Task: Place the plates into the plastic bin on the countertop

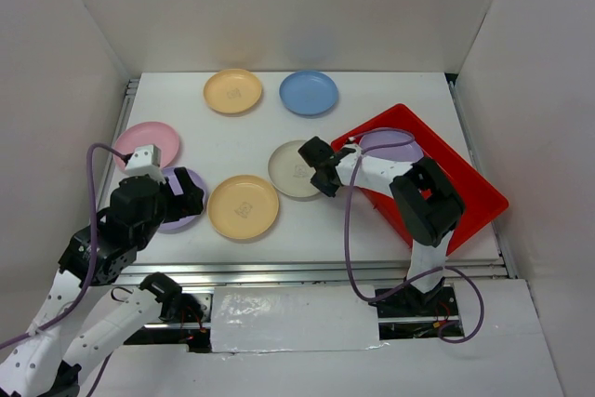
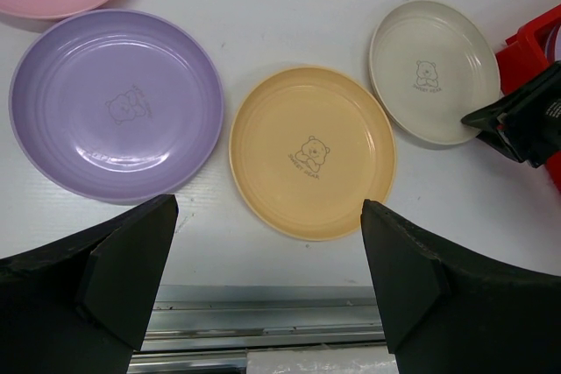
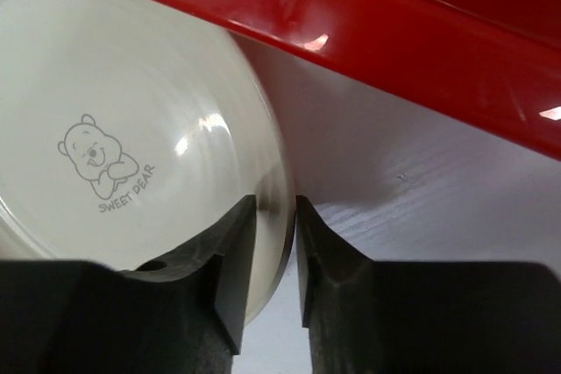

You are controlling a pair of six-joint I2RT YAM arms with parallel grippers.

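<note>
My right gripper (image 1: 321, 171) is closing on the right rim of the cream plate (image 1: 293, 169), which lies on the countertop (image 1: 251, 137) just left of the red plastic bin (image 1: 460, 194). In the right wrist view the fingers (image 3: 232, 251) straddle the cream plate's (image 3: 131, 129) edge beside the bin's wall (image 3: 394, 32). A lilac plate (image 1: 390, 144) lies in the bin's far corner. My left gripper (image 1: 186, 194) is open and empty above a second lilac plate (image 2: 114, 102), with a yellow-orange plate (image 2: 311, 151) ahead of it.
A pink plate (image 1: 147, 143) lies at the left, another yellow-orange plate (image 1: 232, 91) and a blue plate (image 1: 309, 93) at the back. White walls enclose three sides. A metal rail (image 1: 325, 271) runs along the front edge.
</note>
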